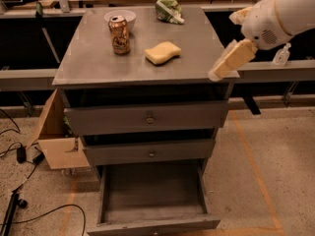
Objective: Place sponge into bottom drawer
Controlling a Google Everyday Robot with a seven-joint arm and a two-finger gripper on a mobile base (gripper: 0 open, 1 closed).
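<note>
The pale yellow sponge (pixel 162 52) lies near the middle of the cabinet top (pixel 93 63), right of the soda can (pixel 119 34), the gripper (pixel 221 69), fully open, hangs at the front right corner, and the bottom drawer (pixel 152 225) stands pulled out.

Sponge: the pale yellow soft foam block with wavy edges (pixel 162 52) lay flat on the grey cabinet top, a little right of its middle.
Bottom drawer: the lowest grey metal drawer (pixel 152 224), a deep rectangular tray with a low front panel, stood pulled out towards the camera.
Gripper: the cream-yellow blocky gripper (pixel 225 64) was over the right front corner of the top, apart from the sponge.
</note>
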